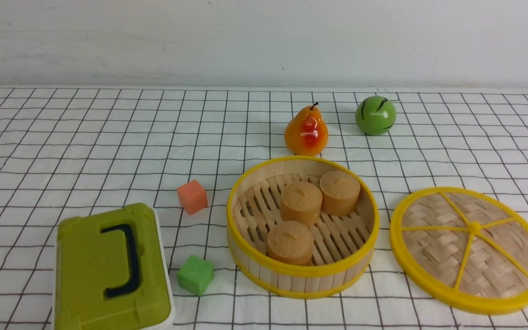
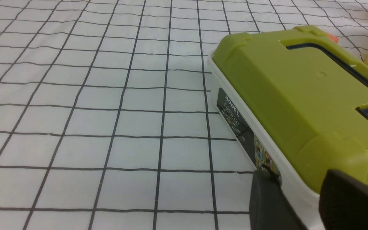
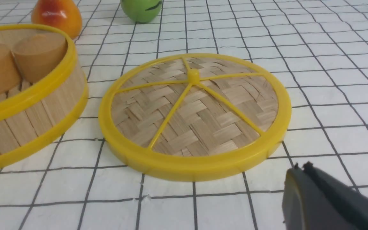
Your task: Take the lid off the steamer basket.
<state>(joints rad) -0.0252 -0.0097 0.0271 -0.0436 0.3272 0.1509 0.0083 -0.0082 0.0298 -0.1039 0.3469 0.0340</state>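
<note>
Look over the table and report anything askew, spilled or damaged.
Nothing stands out. The lid lies flat on the cloth, apart from the steamer basket, which sits upright with its three brown cakes inside. Nothing looks spilled or broken.

Jaws of the left gripper parted and empty; those of the right gripper pressed together on nothing.

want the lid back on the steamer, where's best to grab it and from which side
Probably the small raised hub at the centre of the lid, pinched from straight above: the lid lies flat, leaving no gap under its rim, and the hub stands proud.
</note>
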